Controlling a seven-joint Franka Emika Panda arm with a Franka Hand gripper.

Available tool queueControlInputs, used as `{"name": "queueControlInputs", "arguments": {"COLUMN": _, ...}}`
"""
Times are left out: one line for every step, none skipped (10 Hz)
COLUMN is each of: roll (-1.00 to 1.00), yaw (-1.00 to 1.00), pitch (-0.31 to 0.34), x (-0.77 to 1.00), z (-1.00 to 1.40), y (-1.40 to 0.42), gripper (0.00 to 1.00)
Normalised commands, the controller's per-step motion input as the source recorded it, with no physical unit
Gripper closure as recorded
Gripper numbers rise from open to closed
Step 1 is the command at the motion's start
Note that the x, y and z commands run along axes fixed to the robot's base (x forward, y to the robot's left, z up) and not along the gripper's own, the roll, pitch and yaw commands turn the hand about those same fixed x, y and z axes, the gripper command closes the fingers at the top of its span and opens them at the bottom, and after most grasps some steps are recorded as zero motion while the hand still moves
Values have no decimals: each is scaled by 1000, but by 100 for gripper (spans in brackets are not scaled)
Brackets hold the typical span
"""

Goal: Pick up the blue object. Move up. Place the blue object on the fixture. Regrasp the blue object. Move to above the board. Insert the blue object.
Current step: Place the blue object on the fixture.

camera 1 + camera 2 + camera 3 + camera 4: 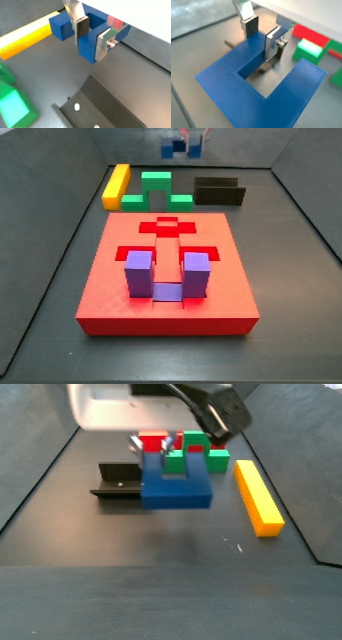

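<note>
My gripper [92,37] is shut on the blue object [87,51], a dark blue U-shaped block. The silver fingers clamp one of its prongs, as both wrist views show [261,36]. The block hangs clear of the floor. In a side view the blue object [177,487] hovers just beside the black fixture [116,482]. The fixture [100,107] lies below the held block and a little off to one side. The red board [107,288] with its cut-outs fills the near part of a side view, well away from the gripper [181,142].
A purple U-shaped block [167,278] sits in the board. A green arch block [160,188] and a yellow bar [116,185] lie on the floor next to the fixture [218,191]. Dark walls close in the workspace.
</note>
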Motion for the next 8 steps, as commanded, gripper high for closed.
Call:
{"name": "queueControlInputs", "arguments": {"roll": -669, "yaw": -100, "pitch": 0, "x": 791, "z": 291, "y": -100, "gripper": 100}}
{"name": "queueControlInputs", "arguments": {"roll": -574, "yaw": -120, "pitch": 0, "x": 834, "z": 223, "y": -177, "gripper": 100}}
{"name": "queueControlInputs", "arguments": {"roll": -517, "yaw": -137, "pitch": 0, "x": 817, "z": 151, "y": -229, "gripper": 100}}
{"name": "queueControlInputs", "arguments": {"roll": -497, "yaw": -154, "pitch": 0, "x": 854, "z": 126, "y": -266, "gripper": 100}}
{"name": "queueControlInputs", "arguments": {"roll": -571, "yaw": -197, "pitch": 9, "x": 849, "z": 131, "y": -254, "gripper": 100}}
{"name": "queueControlInputs", "arguments": {"roll": -571, "yaw": -200, "pitch": 37, "x": 851, "z": 120, "y": -257, "gripper": 100}}
{"name": "queueControlInputs", "arguments": {"roll": -551, "yaw": -189, "pitch": 83, "x": 871, "z": 77, "y": -263, "gripper": 100}}
{"name": "queueControlInputs", "arguments": {"roll": -531, "yaw": -163, "pitch": 137, "x": 886, "z": 31, "y": -257, "gripper": 100}}
